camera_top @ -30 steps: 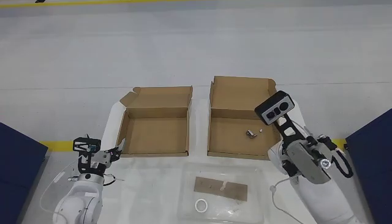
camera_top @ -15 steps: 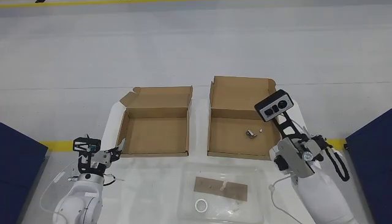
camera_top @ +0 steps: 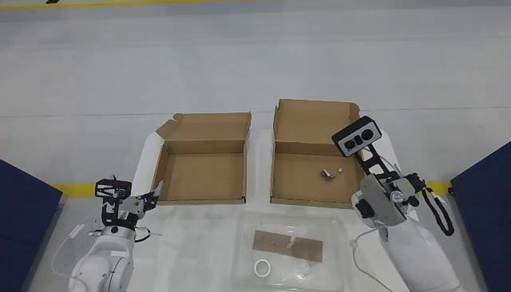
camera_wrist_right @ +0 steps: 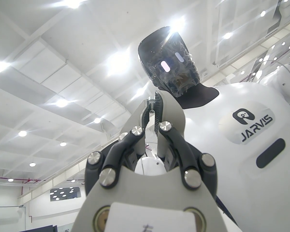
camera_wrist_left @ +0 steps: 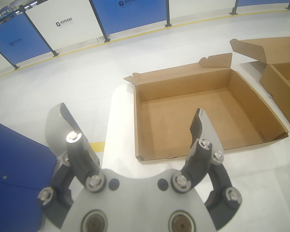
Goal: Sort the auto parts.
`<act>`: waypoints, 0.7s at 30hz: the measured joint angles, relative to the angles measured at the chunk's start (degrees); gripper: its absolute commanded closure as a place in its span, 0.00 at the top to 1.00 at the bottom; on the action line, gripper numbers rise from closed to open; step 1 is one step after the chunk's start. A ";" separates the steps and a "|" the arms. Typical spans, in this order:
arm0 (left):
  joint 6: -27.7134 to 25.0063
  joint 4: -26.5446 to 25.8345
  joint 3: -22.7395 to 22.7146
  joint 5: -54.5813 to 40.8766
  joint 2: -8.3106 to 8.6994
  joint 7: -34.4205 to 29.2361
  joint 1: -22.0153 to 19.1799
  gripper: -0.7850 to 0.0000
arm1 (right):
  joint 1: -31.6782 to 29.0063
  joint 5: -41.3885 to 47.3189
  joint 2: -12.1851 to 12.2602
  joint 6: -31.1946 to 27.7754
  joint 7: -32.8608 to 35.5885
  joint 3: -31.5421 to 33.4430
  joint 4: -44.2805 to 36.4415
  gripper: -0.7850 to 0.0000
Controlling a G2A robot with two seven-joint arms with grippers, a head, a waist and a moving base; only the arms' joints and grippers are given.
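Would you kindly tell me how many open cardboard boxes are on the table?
2. The left box sits empty; the right box, beside it, holds a small metal part.

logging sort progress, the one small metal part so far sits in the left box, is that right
Not quite. The part lies in the right box, not the left box, whose floor is bare. The top view shows it.
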 measured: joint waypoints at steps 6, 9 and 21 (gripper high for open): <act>0.00 0.00 0.00 0.00 0.00 0.00 0.00 1.00 | 0.28 -3.49 0.48 -0.01 -1.55 2.30 0.10 0.00; 0.00 0.00 0.00 0.00 0.00 0.00 0.00 1.00 | -0.91 -13.24 1.40 1.53 -0.77 7.29 1.13 0.00; 0.00 0.00 0.00 0.00 0.00 0.00 0.00 1.00 | -8.68 -50.74 5.22 2.47 7.61 23.83 3.92 0.00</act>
